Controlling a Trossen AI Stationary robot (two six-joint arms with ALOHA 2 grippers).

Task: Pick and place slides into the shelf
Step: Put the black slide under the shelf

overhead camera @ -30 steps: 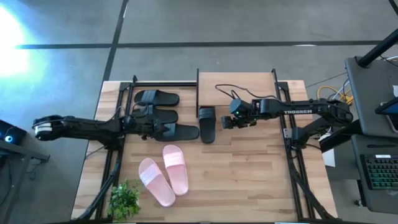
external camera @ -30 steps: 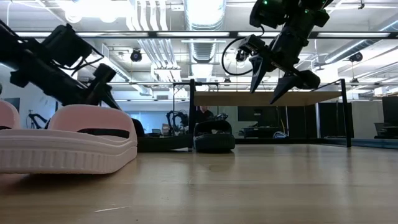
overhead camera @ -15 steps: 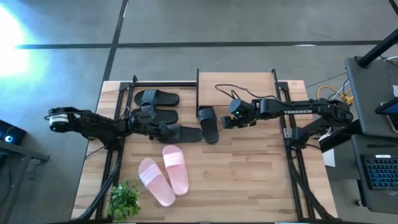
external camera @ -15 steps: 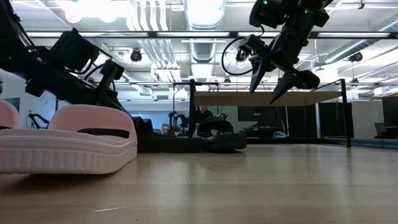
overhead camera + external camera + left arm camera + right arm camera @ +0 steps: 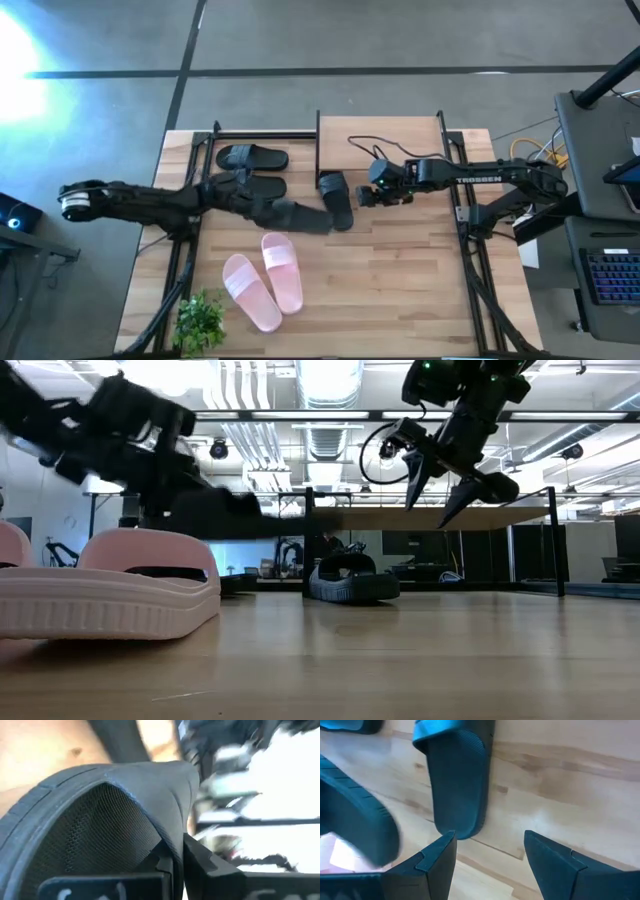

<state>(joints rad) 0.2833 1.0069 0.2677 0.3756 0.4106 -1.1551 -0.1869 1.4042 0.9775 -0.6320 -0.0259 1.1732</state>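
Note:
My left gripper (image 5: pixel 262 207) is shut on a black slide (image 5: pixel 302 218) and holds it above the table, left of centre. A second black slide (image 5: pixel 335 199) lies on its sole beside the shelf (image 5: pixel 380 135), a light plank top on a thin black frame at the far edge. Just right of that slide, my right gripper (image 5: pixel 362 196) hangs open over the table, its fingers (image 5: pixel 437 862) apart above bare wood. Two more black slides (image 5: pixel 250 157) lie at the far left. Two pink slides (image 5: pixel 283 270) rest nearer the front. My left gripper pinches the black slide's strap (image 5: pixel 172 845) at one end of its arch, where the mesh lining meets the outer face. The fingers come roughly level from the table's left. The slide is lifted clear (image 5: pixel 235 515) and sticks out toward the right, about level.
A small green plant (image 5: pixel 200 320) stands at the near left corner. Black frame rails (image 5: pixel 185 230) run along both table sides. My right arm's cables hang above the shelf top. Bare wood (image 5: pixel 400 280) fills the near right of the table.
My left gripper has shut on the black slide's strap, rolled and risen, lifting the slide clear of the table and carrying it a little toward the right. The black slide by the shelf has been turned slightly askew. My right gripper has stayed open and still.

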